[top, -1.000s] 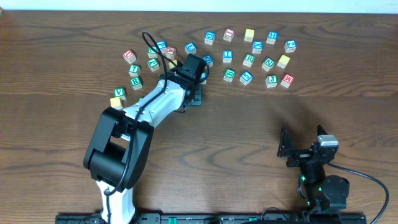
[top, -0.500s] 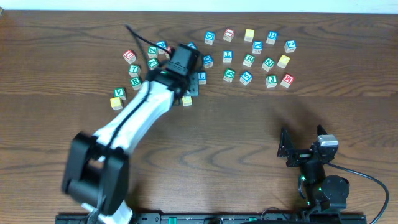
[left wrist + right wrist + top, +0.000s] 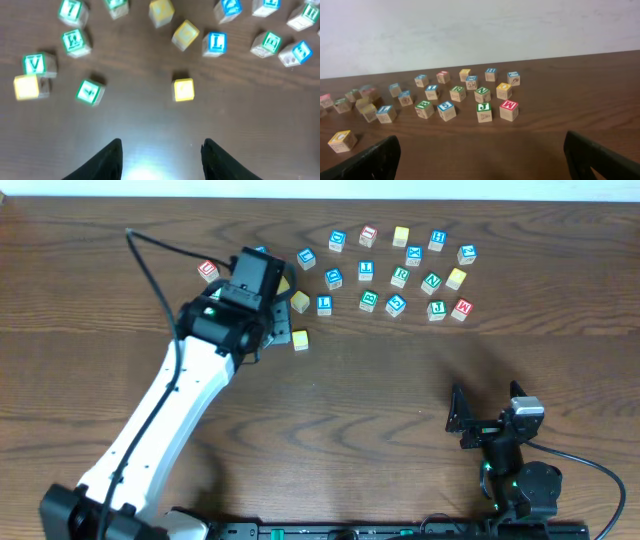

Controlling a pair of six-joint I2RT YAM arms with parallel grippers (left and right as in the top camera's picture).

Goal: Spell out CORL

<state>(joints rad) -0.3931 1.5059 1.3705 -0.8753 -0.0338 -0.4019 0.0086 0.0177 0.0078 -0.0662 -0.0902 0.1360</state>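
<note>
left claw point(image 3: 162, 161) released, empty, over the worktop point(image 3: 150, 125) | right claw point(image 3: 482, 156) released, overhead lower right | yellow-topped cube point(image 3: 183, 90) alone at left-wrist-view centre | blue L cube point(image 3: 216, 42) up and right of it

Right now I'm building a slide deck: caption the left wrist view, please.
Open left gripper hovers before a lone yellow-topped cube, letter blocks scattered beyond.

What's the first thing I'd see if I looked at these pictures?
The big white-and-black left arm, slanting from the near edge up to the far left of the table. Next, the colourful letter cubes scattered along the far side. Then one yellow-topped cube sitting alone, just ahead of that arm's open fingers.
</note>
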